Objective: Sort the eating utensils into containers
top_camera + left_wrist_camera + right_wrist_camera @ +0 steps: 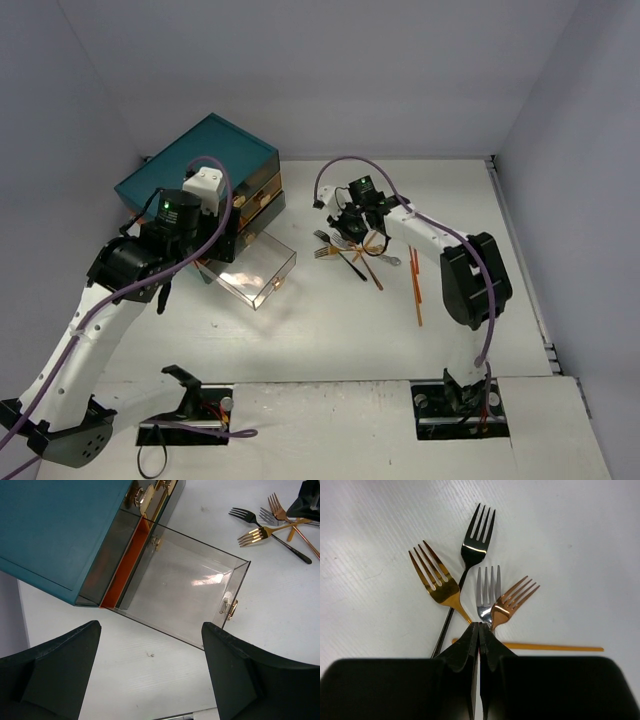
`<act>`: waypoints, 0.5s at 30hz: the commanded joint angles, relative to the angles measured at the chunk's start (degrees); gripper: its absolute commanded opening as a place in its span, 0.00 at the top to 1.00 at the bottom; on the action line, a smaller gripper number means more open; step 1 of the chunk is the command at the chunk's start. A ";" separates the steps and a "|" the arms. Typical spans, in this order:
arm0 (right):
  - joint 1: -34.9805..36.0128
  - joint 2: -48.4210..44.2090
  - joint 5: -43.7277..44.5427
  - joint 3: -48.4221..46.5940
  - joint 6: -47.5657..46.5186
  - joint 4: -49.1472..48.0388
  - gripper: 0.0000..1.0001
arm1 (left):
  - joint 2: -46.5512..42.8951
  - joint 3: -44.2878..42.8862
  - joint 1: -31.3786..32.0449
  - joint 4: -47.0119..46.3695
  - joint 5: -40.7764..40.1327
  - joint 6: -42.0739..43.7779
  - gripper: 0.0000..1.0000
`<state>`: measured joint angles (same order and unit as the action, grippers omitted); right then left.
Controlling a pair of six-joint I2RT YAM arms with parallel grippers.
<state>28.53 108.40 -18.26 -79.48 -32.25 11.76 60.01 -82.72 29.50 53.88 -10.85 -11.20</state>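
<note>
Several forks lie crossed on the white table: gold point(432, 580), black point(475, 545), silver point(487, 592) and copper point(512, 605), with an orange chopstick point(555, 647) lying behind them. My right gripper point(479, 625) is shut, its tips pressed together right above where the fork necks meet; I cannot see whether a fork is pinched. From above it is just over the fork pile point(335, 250). My left gripper point(150, 624) hangs open above the table, just in front of the pulled-out clear drawer point(235, 590) of the teal chest point(55, 525). That drawer holds nothing.
Two orange chopsticks point(416, 285) lie right of the forks, near the right arm's elbow. The chest's upper drawers point(255, 195) are closed. A black clamp point(185, 385) sits at the near edge by the left base. Grey walls enclose the table.
</note>
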 commanded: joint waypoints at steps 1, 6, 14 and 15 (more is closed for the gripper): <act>0.03 -7.16 0.66 1.11 1.60 -0.14 1.00 | -1.04 -0.22 -0.42 -1.41 0.85 -1.19 0.20; 0.03 -8.13 0.54 2.86 2.28 -0.07 0.80 | -1.04 0.48 -0.40 -1.50 1.43 -0.95 0.20; 0.03 -2.79 0.35 2.49 1.26 0.02 0.60 | -1.04 1.16 -0.40 -1.41 1.92 0.09 0.20; 0.03 -2.36 0.54 2.48 1.03 0.02 0.59 | -1.04 1.16 -0.40 -1.41 1.83 0.18 0.20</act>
<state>28.53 103.82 -18.04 -76.40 -30.28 12.17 59.57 -80.99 29.50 54.08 -9.26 -11.55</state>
